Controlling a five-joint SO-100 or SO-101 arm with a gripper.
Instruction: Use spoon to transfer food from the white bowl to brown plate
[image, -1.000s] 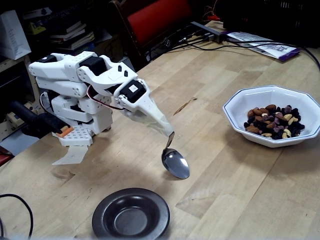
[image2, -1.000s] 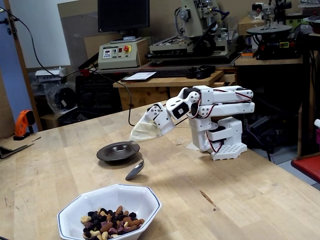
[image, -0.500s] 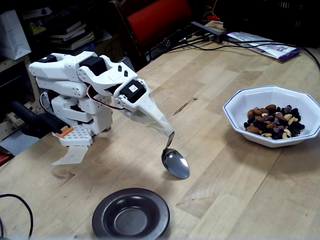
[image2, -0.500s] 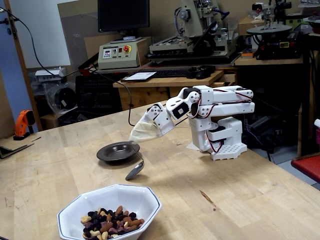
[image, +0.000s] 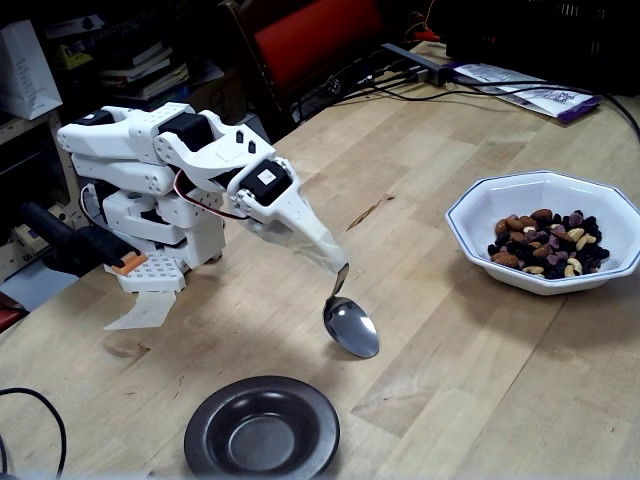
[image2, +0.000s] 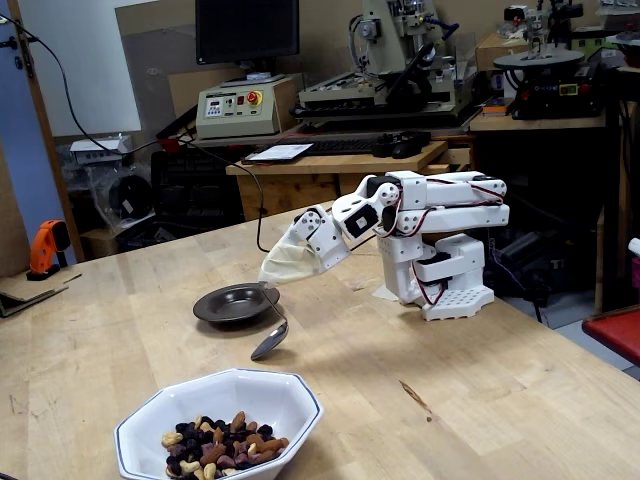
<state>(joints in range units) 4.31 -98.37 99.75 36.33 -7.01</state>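
Observation:
My gripper (image: 338, 262) is shut on the thin handle of the silver spoon (image: 351, 327), which hangs down with its empty oval bowl just above the wooden table. The spoon (image2: 269, 340) hangs between the two dishes in both fixed views. The brown plate (image: 262, 428) lies empty at the front, below and left of the spoon. The white bowl (image: 530, 195) stands at the right and holds the food (image: 547, 243), a pile of almonds, pale nuts and dark fruit pieces. In a fixed view the bowl (image2: 290, 395) is nearest the camera and the plate (image2: 236, 302) lies behind the spoon.
The arm's white base (image: 150, 220) stands at the table's left edge in a fixed view. Papers and cables (image: 520, 85) lie at the far right corner. A black cable (image: 40, 405) curls at the front left. A red chair (image: 315, 35) stands behind the table.

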